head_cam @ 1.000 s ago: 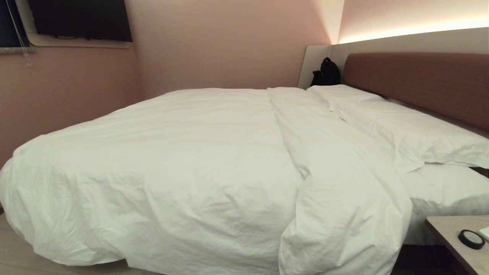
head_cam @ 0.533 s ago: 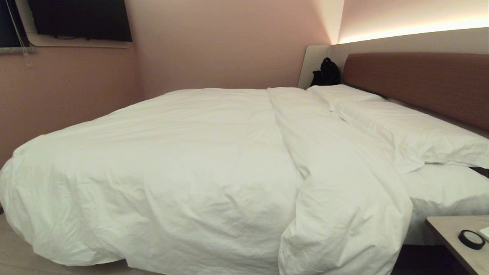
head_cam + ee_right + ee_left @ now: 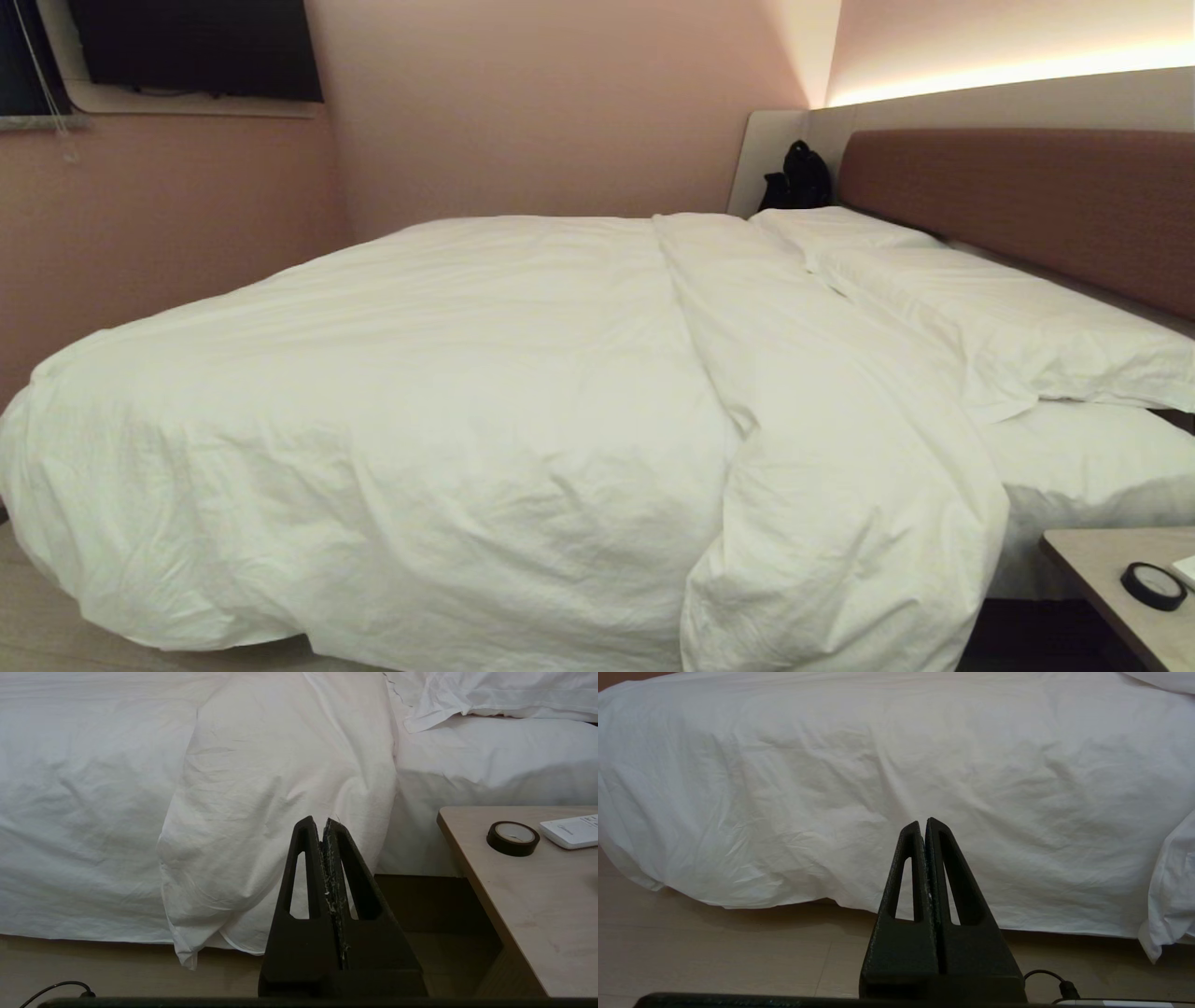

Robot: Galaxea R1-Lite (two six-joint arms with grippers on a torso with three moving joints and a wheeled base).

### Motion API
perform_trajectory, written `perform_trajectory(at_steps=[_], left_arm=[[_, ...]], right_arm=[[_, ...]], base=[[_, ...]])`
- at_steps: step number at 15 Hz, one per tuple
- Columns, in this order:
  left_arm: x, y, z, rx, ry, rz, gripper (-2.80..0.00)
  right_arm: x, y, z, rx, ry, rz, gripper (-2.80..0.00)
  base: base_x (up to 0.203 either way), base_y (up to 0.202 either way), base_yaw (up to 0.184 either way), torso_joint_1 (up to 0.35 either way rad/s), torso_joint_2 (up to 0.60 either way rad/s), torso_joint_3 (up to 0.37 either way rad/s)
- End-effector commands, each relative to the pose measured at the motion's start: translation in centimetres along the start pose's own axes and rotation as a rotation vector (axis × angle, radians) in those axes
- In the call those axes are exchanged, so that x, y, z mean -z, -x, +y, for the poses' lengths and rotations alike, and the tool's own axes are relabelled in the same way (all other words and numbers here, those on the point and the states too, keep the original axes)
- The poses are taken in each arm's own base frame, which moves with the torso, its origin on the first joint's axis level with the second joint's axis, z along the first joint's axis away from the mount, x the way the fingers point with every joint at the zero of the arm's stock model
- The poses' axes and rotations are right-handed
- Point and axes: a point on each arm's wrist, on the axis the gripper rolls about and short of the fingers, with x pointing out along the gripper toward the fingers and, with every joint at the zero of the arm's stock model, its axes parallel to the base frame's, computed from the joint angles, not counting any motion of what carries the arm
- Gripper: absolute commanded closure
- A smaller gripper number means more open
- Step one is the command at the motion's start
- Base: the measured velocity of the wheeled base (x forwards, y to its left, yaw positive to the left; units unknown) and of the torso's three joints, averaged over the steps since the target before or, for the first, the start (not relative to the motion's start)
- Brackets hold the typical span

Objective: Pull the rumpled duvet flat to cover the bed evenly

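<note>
Spread over most of the bed (image 3: 1074, 467): the duvet (image 3: 420, 392), but with its head-end strip folded back into a thick band (image 3: 822, 439) that spills over the near side toward the floor (image 3: 714, 956). Beyond that band, toward the headboard (image 3: 1027, 205), bare sheet and two pillows (image 3: 1008, 327), uncovered.

Straight ahead of the left gripper (image 3: 923, 823): the wrinkled hanging side of the duvet, near but apart. Pinched fully shut, holding nothing. Straight ahead of the right gripper (image 3: 322, 821): the drooping folded corner (image 3: 280, 788), also near and apart. Likewise pinched shut and empty. Off to that gripper's outer side: a bedside table (image 3: 504, 905) with a roll of dark tape (image 3: 512, 837) and a white flat device (image 3: 572, 830).

Biggest risk, probably: tugging the duvet toward the near side instead of toward the headboard, so more cloth slides to the floor and the far side goes bare. Next: reaching in shut, with nothing caught, or pinching only the outer cover so the filling stays bunched. Next: gripping both layers of the fold together, so the band moves as a lump and never opens. Smaller: sweeping the pillows askew on the way up. Smallest: clipping the table edge and knocking the tape off.
</note>
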Motion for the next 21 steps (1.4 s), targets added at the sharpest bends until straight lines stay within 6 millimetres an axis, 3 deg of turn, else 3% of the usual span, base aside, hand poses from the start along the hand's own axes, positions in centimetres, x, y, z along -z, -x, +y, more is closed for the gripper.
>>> perform_trajectory(at_steps=[1, 21], left_arm=[[0.00, 0.00, 0.00, 0.000, -0.001, 0.001, 0.00], [0.00, 0.00, 0.00, 0.000, 0.001, 0.001, 0.00]], right_arm=[[0.00, 0.00, 0.00, 0.000, 0.000, 0.000, 0.00], [0.00, 0.00, 0.00, 0.000, 0.000, 0.000, 0.00]], base=[[0.000, 0.000, 0.000, 0.000, 0.00, 0.000], [0.000, 0.000, 0.000, 0.000, 0.00, 0.000]])
